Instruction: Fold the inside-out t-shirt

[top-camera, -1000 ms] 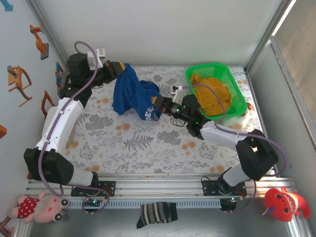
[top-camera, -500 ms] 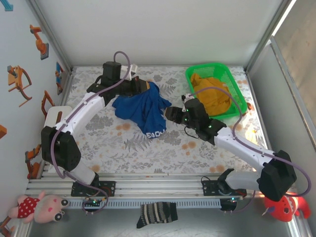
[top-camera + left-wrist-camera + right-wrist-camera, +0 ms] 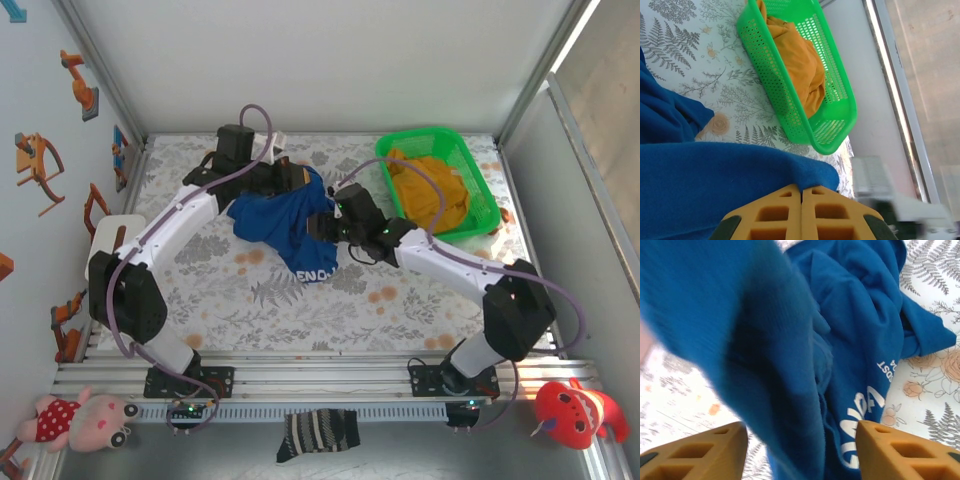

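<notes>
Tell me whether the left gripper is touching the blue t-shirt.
Touching. In the left wrist view the left gripper is shut on an edge of the blue t-shirt, with no gap at its fingertips.

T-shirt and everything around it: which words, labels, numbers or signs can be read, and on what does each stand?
Large white lettering on the royal-blue t-shirt: rotated and broken by folds, not readable as a word.
Small white line beside it: too small and blurred to read.
Green basket: no text on it.
</notes>
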`<state>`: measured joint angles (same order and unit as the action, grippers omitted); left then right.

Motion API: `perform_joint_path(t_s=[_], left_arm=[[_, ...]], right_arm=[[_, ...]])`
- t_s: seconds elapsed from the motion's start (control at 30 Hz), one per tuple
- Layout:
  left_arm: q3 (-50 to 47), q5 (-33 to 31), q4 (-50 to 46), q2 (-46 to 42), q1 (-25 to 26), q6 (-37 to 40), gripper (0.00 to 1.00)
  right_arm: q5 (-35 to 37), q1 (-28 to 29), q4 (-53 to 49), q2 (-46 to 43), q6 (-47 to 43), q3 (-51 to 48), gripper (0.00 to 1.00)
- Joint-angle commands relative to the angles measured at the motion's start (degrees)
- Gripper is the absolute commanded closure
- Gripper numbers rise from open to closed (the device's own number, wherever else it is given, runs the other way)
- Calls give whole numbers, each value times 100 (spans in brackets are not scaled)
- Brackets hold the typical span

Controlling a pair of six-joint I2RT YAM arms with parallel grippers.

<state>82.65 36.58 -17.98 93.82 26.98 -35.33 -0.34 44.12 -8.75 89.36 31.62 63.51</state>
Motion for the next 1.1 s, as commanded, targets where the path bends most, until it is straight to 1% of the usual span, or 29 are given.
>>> perform_joint_path(t_s=[0.0, 0.03, 0.07, 0.1, 0.17, 0.2, 0.27, 0.37, 0.47, 0.57, 0.73, 0.93, 0.97, 1.03, 1.07], left_arm=[[291, -55, -49, 189, -21, 114, 100], [316, -164, -101, 249, -68, 114, 96], [298, -289, -116, 293, -118, 110, 83], [221, -442, -112, 303, -205, 116, 65], [-94, -895, -49, 173, -352, 156, 41], [-322, -1064, 32, 58, -424, 168, 33], [-844, -1443, 165, -219, -495, 217, 25], [-1714, -1866, 424, -682, -402, 213, 21], [-2485, -2427, 720, -1066, -72, 226, 19], [-2801, -3014, 718, -1099, 267, 335, 18], [-2530, -3475, 622, -586, 505, 575, 17], [-1735, -3798, 373, 335, 709, 882, 17], [-1610, -3847, 317, 509, 720, 915, 19], [-1403, -3925, 208, 808, 718, 970, 27], [-1300, -4013, 137, 933, 720, 982, 36]], right_arm=[[15, -46, 100, 255, -78, 346, 75], [-87, -84, 110, 321, -78, 419, 97], [-128, -111, 106, 337, -81, 470, 100], [-152, -143, 93, 318, -73, 485, 100], [-247, -226, 100, 253, -56, 470, 100], [-312, -274, 93, 203, -44, 450, 100], [-369, -331, 80, 115, -45, 391, 100], [-451, -384, 71, 29, -53, 306, 100], [-493, -404, 82, 3, -53, 277, 100], [-531, -402, 92, 0, -50, 260, 100], [-625, -403, 128, -28, 19, 208, 100], [-660, -404, 98, -158, 50, 208, 100], [-660, -403, 77, -184, 53, 223, 100], [-660, -402, 28, -262, 42, 247, 100], [-660, -412, -4, -309, 34, 267, 100]])
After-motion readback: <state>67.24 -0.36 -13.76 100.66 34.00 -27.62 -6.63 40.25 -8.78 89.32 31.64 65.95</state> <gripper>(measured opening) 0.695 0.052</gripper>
